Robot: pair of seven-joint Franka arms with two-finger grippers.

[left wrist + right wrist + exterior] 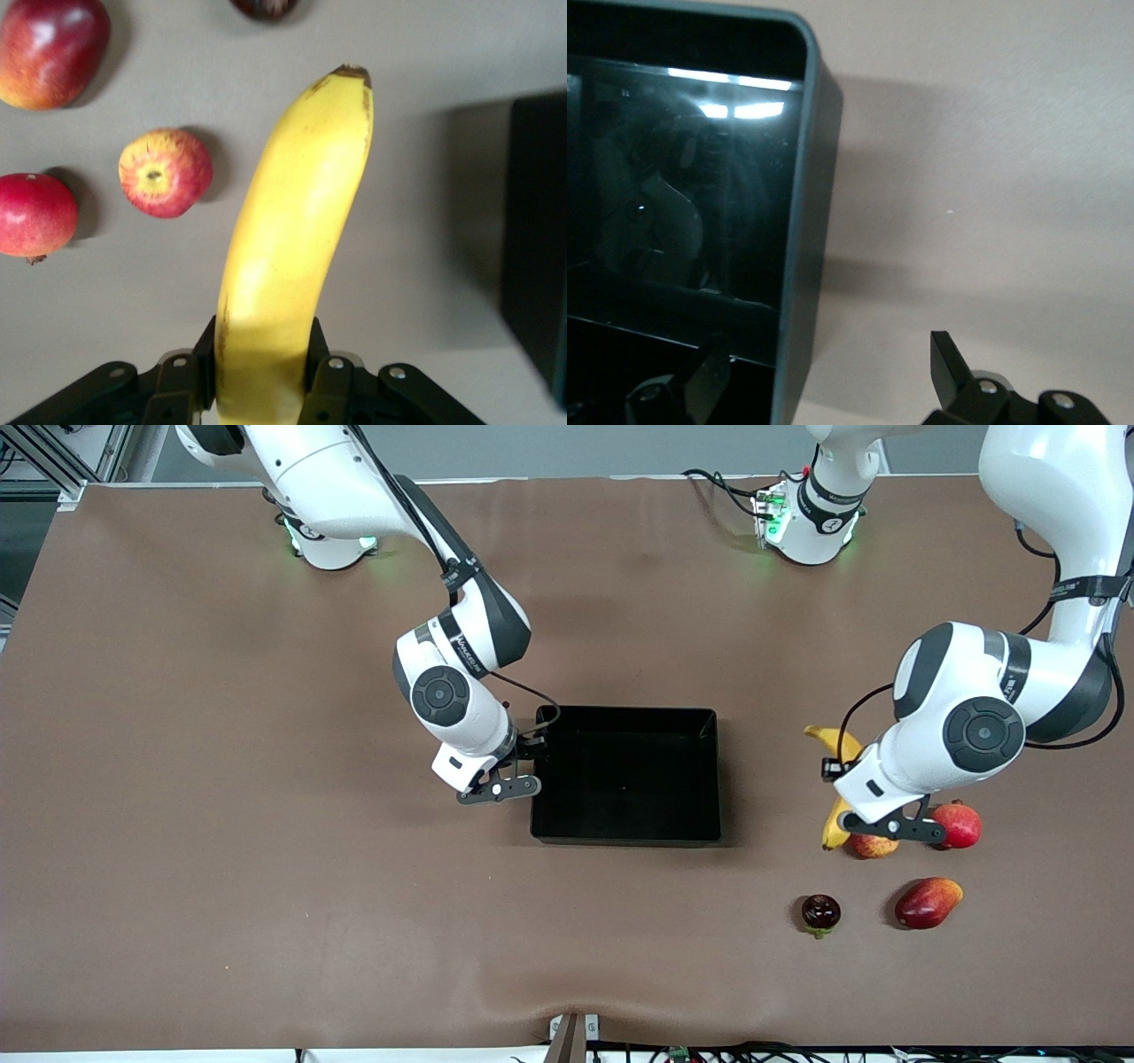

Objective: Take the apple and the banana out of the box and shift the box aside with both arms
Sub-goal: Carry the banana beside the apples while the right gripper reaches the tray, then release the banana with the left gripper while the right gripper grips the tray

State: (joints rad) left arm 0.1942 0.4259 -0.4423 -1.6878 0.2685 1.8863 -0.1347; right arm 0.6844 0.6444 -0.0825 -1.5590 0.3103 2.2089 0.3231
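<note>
My left gripper (pixel 890 828) is shut on the yellow banana (pixel 837 740) around its middle, and the fingers (pixel 332 381) press both of its sides. The banana (pixel 292 239) sticks out on both sides of the gripper (pixel 266 354). The small red-and-yellow apple (pixel 874 847) lies on the table right by this gripper (pixel 166 172). The black box (pixel 625 837) sits mid-table. My right gripper (pixel 500 788) is open at the box's wall (pixel 802 221) toward the right arm's end. One finger is inside the wall and one outside (pixel 828 354).
A red pomegranate (pixel 959 824) lies beside the apple. A red-orange mango (pixel 927 903) and a small dark purple fruit (pixel 820 912) lie nearer the front camera. The brown table (pixel 221 824) spreads wide toward the right arm's end.
</note>
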